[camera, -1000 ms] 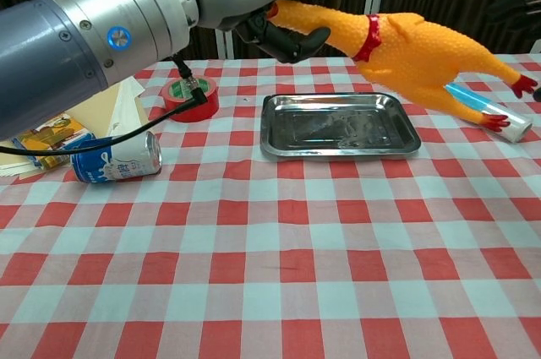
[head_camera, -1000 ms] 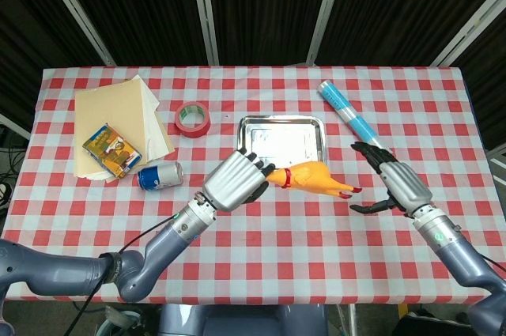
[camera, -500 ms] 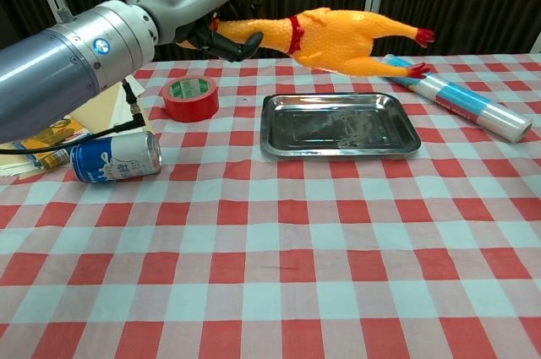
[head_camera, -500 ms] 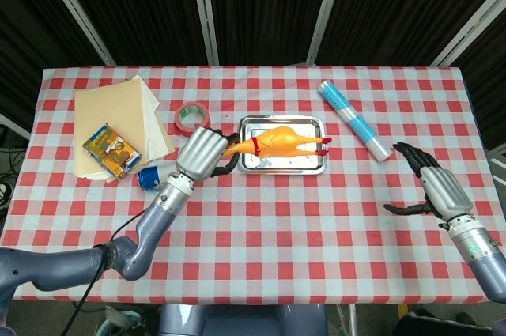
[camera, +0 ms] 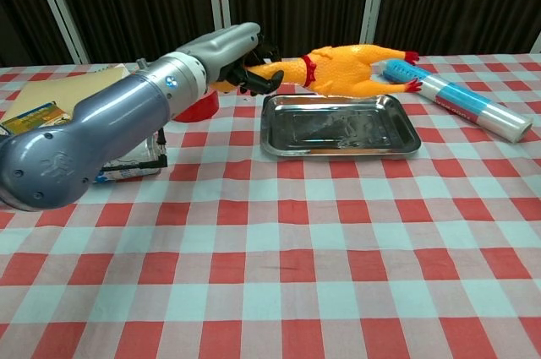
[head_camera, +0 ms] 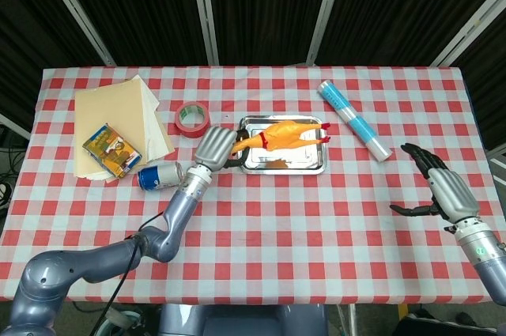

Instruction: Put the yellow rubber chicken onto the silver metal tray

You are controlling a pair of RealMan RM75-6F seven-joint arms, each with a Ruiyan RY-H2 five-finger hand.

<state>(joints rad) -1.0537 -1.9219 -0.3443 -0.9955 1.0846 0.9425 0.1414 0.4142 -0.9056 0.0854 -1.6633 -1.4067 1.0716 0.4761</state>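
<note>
My left hand [head_camera: 215,146] [camera: 232,55] grips the yellow rubber chicken [head_camera: 286,134] [camera: 351,70] by its head and neck. The chicken stretches to the right, hanging just above the silver metal tray [head_camera: 310,163] [camera: 338,127], its red feet over the tray's far right corner. In the chest view no gap shows between its body and the tray's far rim. My right hand [head_camera: 439,189] is far off at the table's right edge, fingers spread and holding nothing; the chest view does not show it.
A red tape roll [head_camera: 191,118] [camera: 199,104] lies left of the tray. A blue can [head_camera: 160,175], a card pack [head_camera: 111,151] and beige folders [head_camera: 118,115] sit further left. A blue-white tube [head_camera: 354,119] [camera: 461,101] lies right of the tray.
My left hand has carried the chicken further back and lower, close over the tray. The right hand has shifted sideways, staying at the right edge.
</note>
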